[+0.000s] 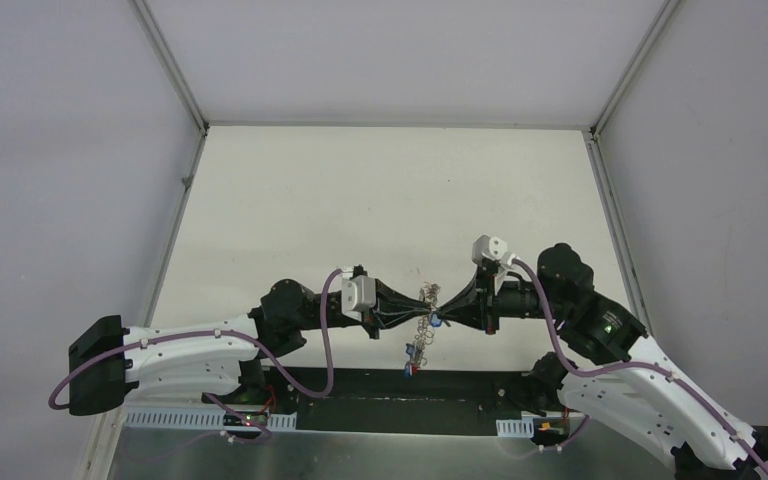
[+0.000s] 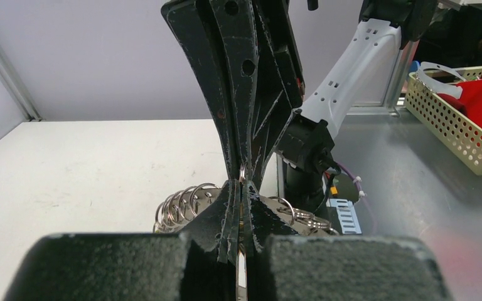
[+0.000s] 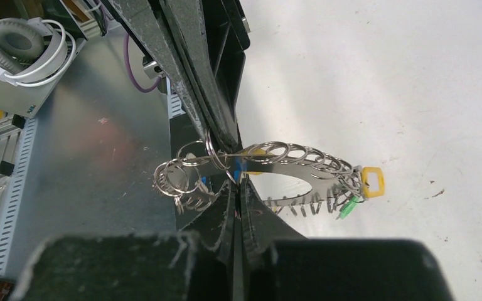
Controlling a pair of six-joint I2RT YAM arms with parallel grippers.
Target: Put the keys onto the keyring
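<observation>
The keyring (image 1: 426, 298), a loop of silvery rings, hangs between my two grippers, which meet tip to tip above the table's near edge. My left gripper (image 1: 417, 304) (image 2: 241, 188) is shut on one ring of the keyring (image 2: 179, 204). My right gripper (image 1: 443, 309) (image 3: 237, 184) is shut, with a blue-tagged key (image 3: 235, 168) pinched at its tips. A yellow tag (image 3: 372, 182) and a green tag (image 3: 350, 207) hang at the far end of the keyring (image 3: 301, 153). A strand with a red tag (image 1: 414, 366) dangles below.
A perforated basket (image 2: 458, 128) with red items stands to the right on the metal plate (image 3: 88, 144). White headphones (image 3: 22, 47) lie beyond the plate. Grey walls enclose the white table (image 1: 380, 190).
</observation>
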